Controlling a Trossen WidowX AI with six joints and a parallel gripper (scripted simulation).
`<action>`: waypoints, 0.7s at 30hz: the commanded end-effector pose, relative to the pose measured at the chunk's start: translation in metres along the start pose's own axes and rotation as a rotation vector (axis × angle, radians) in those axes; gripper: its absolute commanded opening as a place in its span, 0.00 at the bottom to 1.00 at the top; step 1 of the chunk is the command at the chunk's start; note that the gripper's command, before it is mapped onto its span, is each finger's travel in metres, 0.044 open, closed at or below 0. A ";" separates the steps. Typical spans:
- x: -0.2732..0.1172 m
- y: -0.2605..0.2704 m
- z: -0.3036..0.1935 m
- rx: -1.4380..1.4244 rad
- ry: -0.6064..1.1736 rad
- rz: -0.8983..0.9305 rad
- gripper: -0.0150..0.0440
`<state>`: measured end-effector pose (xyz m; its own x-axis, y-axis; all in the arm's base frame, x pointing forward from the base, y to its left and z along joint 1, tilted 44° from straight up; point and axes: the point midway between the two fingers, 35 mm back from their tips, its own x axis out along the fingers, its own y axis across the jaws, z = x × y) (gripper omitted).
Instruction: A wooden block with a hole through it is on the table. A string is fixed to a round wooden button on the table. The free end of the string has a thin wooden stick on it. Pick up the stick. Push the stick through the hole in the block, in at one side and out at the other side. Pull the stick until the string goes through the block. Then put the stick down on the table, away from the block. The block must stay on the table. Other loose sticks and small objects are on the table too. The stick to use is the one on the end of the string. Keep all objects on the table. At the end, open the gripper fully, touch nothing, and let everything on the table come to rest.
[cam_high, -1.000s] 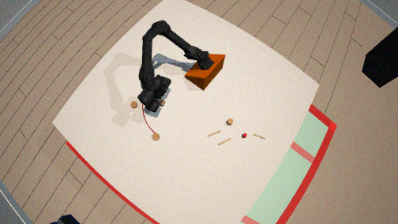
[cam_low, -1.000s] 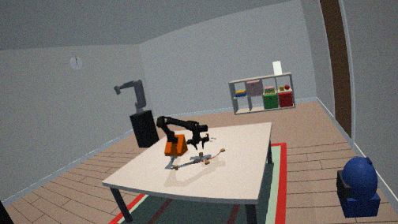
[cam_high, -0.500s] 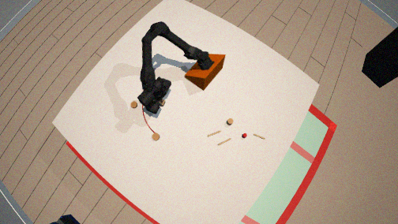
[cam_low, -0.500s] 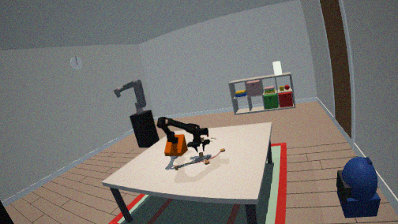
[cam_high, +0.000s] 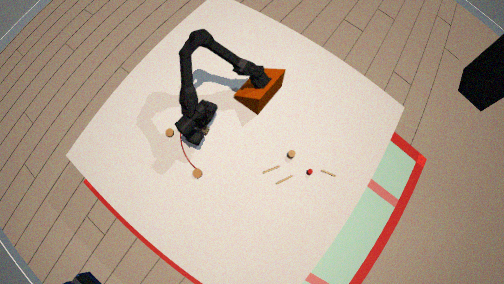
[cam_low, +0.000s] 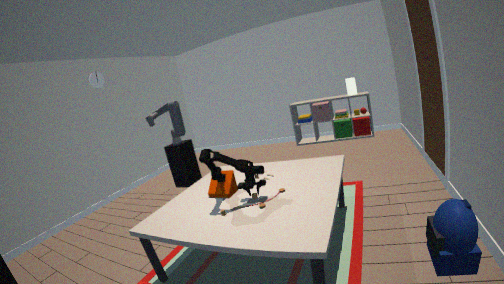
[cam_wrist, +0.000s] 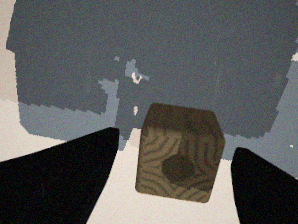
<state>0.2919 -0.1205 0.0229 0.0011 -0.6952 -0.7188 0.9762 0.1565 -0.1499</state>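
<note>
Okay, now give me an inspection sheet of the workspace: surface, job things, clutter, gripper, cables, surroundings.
Surface: pale table top, no spill seen.
Job things: block between the gripper's fingers, gaps both sides, hole showing; red string runs from a round wooden button toward the gripper; its stick can't be made out.
Clutter: three loose sticks, a small red object, more wooden rounds.
Gripper: partly open, holding nothing.
Cables: nothing seen.
Surroundings: shelf unit, second arm on a black stand.
</note>
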 end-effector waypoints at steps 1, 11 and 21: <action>0.003 -0.001 -0.001 -0.011 -0.002 -0.007 0.66; 0.001 -0.001 -0.001 -0.002 0.001 -0.002 0.37; 0.001 -0.001 -0.001 -0.002 0.001 -0.002 0.25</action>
<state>0.2912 -0.1208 0.0218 -0.0015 -0.6950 -0.7190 0.9757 0.1565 -0.1533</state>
